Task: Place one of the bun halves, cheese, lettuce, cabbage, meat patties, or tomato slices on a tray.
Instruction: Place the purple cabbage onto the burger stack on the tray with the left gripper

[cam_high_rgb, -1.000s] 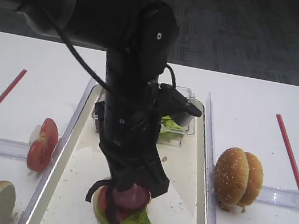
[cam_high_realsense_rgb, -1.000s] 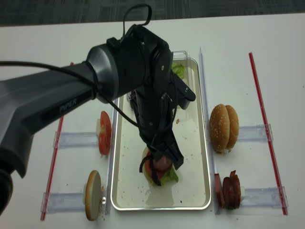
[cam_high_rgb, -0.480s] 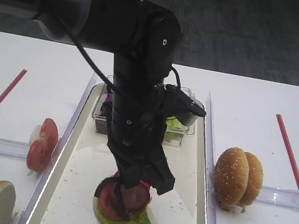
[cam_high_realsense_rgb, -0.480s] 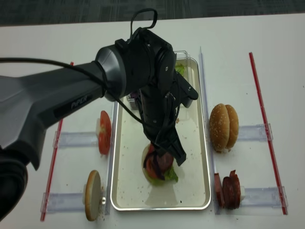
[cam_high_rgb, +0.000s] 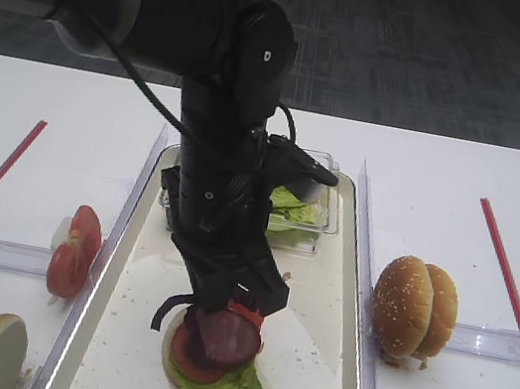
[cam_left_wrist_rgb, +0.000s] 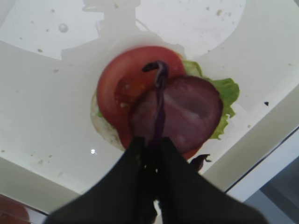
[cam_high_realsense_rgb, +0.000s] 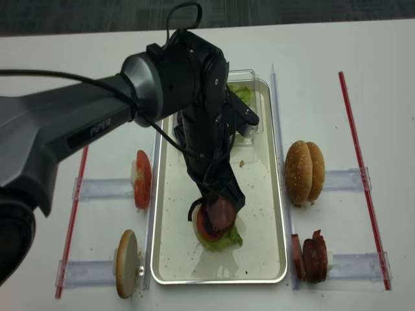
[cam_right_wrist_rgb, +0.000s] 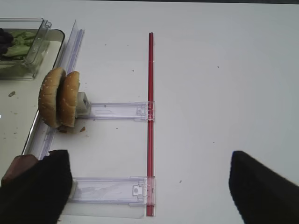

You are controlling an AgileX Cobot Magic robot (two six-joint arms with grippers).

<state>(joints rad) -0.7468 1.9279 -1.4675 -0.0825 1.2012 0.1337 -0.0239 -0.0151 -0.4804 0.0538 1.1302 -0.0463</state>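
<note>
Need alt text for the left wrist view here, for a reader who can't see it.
The shut left end effector pinches a strand of purple cabbage that trails down over a round meat patty. The patty overlaps a tomato slice on lettuce and a pale bun half, all stacked on the cream floor of the tray.

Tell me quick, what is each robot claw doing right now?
Left gripper: closed, pinching a thin dark purple cabbage strip above the stacked burger.
Right gripper: open, holding nothing.
</note>
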